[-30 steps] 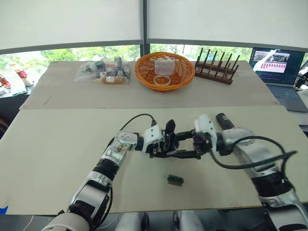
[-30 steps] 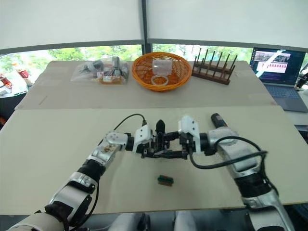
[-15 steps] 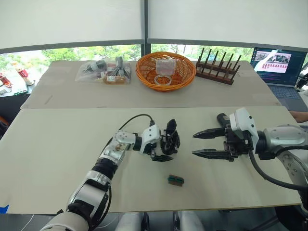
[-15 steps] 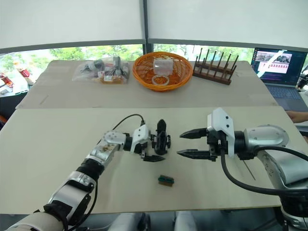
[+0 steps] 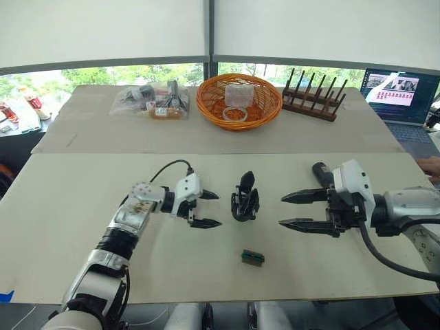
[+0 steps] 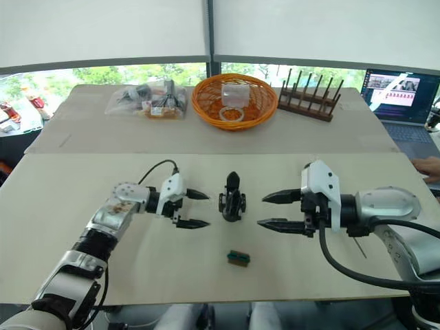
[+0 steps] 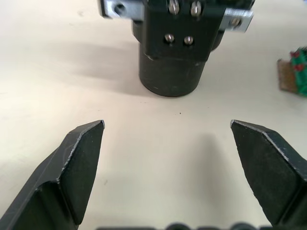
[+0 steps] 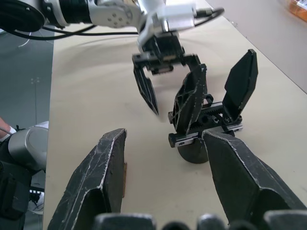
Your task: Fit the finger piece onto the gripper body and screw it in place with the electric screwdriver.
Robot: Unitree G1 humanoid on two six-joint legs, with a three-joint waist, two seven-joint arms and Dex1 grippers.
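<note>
Gripper body (image 5: 245,201) stands upright on its round base between my two grippers, apart from both. Left gripper (image 5: 204,209) and right gripper (image 5: 294,211) gape empty. The right seems nearer to me.

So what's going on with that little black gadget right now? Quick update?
Left pincer open, empty. Right pincer open, empty. Gripper body standing alone on the table between them. Small green block lies nearer, not blocking.
</note>
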